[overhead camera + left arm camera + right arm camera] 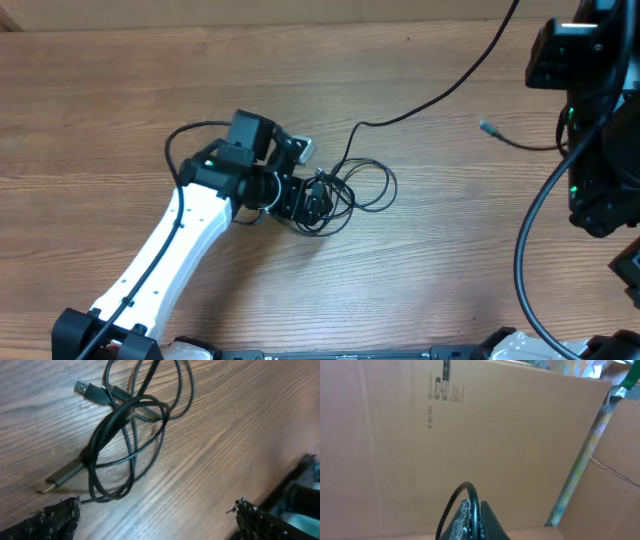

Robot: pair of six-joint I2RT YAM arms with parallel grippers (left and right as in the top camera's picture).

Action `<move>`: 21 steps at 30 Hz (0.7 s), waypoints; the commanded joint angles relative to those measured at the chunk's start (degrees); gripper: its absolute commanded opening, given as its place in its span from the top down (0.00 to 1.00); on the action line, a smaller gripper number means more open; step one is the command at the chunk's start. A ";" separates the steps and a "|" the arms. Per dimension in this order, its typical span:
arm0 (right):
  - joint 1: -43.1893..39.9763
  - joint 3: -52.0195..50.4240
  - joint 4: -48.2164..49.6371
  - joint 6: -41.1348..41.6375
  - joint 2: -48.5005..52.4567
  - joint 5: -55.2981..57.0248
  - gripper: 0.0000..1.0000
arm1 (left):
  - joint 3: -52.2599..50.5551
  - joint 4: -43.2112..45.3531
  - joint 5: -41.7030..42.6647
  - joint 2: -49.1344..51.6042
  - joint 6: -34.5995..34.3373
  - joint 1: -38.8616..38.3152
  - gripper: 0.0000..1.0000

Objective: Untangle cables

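Cables (340,185) lie in a tangled bunch near the centre of the table (120,90), loops overlapping. One strand (440,95) runs up and right out of the overhead view. In the left wrist cam the bunch (125,435) is several thin black loops crossing each other. A silver plug (87,390) sticks out top left and a second plug (62,476) lies flat at lower left. Both plugs touch the wood.

Left gripper (155,517) hangs right over the tangle w/ fingers wide apart and nothing between them. One pad (60,517) is just beside the lower plug, the other well off to the side. Left arm (170,250) reaches in from the bottom left corner.

Another thin wire w/ a small plug end (487,127) hangs apart from the bunch, towards the right arm (590,150).

Right gripper (472,510) is pinched together on a cable loop (462,489) that arcs up from between its fingers. It faces a cardboard box (395,450), off the table. A thicker black cord (522,250) curves down the right side by that arm's base.
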 commanded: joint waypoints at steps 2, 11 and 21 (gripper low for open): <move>-0.11 1.16 -0.92 0.87 0.00 2.01 0.96 | -0.79 -0.02 -12.68 1.01 2.14 -2.60 0.00; -0.11 1.11 -2.16 1.33 0.00 2.01 0.96 | -1.51 -4.24 -22.45 2.84 -3.19 -3.08 0.11; -0.11 1.11 -4.15 3.02 0.00 2.03 0.96 | -10.38 4.72 -20.92 3.50 -17.29 -3.34 0.14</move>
